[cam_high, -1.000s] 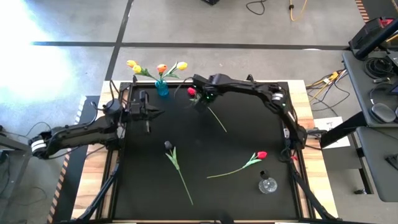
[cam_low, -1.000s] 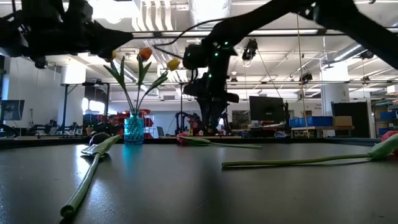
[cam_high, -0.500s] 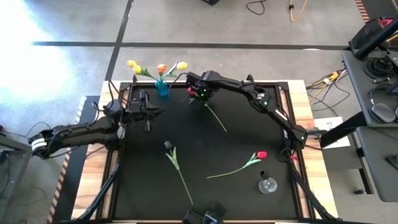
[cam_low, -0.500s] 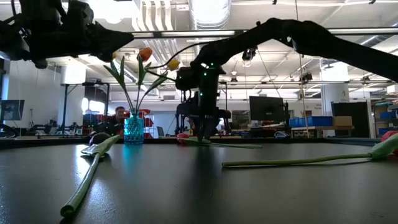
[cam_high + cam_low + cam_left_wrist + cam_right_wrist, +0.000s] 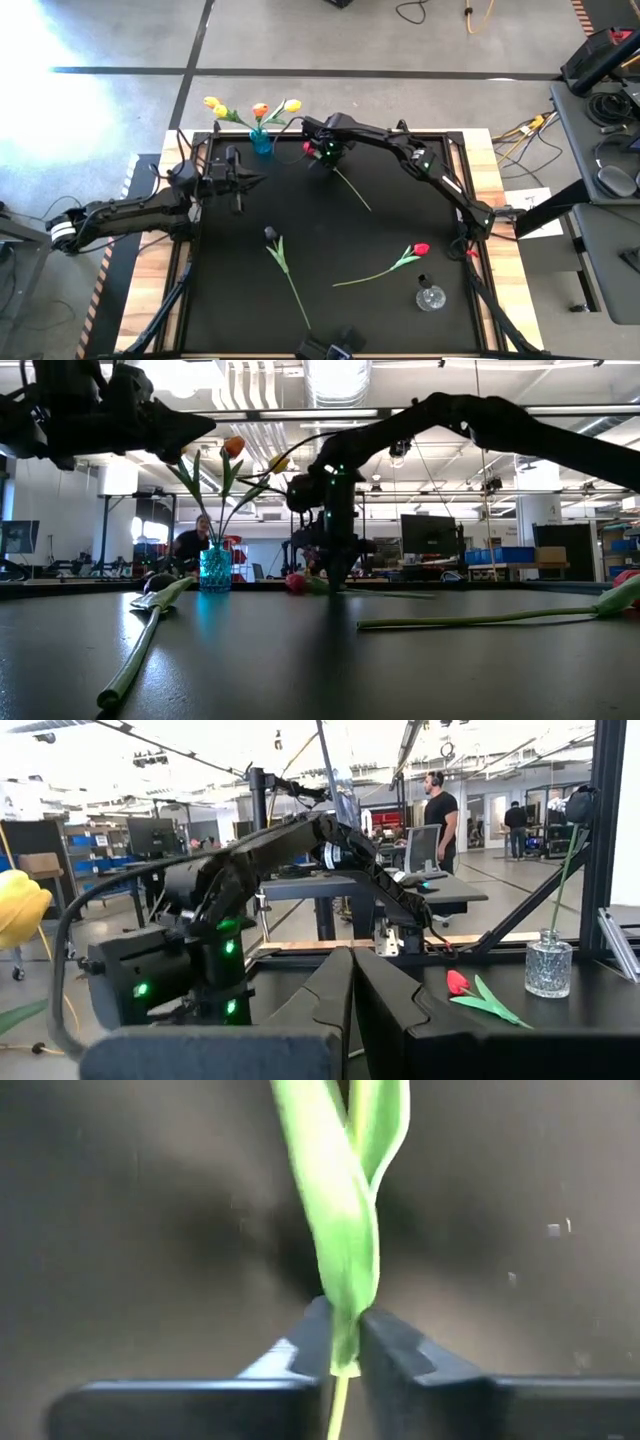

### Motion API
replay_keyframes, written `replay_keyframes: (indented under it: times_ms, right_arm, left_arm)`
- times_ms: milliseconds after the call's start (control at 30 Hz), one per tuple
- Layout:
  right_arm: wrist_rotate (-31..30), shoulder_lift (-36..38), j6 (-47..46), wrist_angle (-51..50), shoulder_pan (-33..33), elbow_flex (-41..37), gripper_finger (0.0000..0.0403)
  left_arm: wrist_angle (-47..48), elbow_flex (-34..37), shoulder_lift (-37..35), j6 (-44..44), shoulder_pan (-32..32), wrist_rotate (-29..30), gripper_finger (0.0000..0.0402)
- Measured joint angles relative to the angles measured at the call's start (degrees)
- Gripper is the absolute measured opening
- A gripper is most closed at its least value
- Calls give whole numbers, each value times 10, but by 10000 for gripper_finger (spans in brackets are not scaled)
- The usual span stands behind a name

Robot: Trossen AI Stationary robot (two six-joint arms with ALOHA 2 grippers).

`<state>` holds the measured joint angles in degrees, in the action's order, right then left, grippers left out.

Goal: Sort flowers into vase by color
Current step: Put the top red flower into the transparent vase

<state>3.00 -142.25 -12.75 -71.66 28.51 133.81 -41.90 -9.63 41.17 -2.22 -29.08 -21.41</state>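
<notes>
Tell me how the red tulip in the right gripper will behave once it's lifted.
The red tulip will probably droop: its stem is long and thin. The right gripper pinches stem and leaf together, so it may swivel. It looks light.

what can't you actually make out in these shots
- Right wrist view: the gripped flower shows only stem and leaves; its head is cut off by the frame edge.
- High view: the right gripper covers the stem where it is gripped.
- Low view: the clear vase is out of frame.
</notes>
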Motion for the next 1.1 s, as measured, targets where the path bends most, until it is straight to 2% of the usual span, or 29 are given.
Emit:
replay_keyframes:
  times_ms: [33, 167, 433, 667, 767, 867, 1100]
  right_arm:
    - [-3, 5, 4, -3, -3, -1, 23]
    - [-40, 46, 8, -10, -30, 0, 15]
    - [-183, 188, -18, -25, -127, -14, 12]
    - [-350, 366, -88, -21, -256, -100, 11]
    - [-411, 437, -103, 11, -318, -162, 11]
    - [-460, 499, -98, 66, -371, -239, 11]
    - [-515, 621, -91, 194, -465, -430, 11]
  left_arm:
    - [4, 0, 0, 0, 0, 0, 0]
    - [14, 0, 2, -1, 0, 0, 0]
    - [15, 5, -18, 2, -3, -4, 0]
    - [-21, 3, -16, 48, -3, -103, 0]
    - [-45, -10, 18, 64, 0, -140, 0]
    - [-57, -42, 69, 75, 10, -143, 0]
    - [-86, -140, 243, 73, 55, -173, 0]
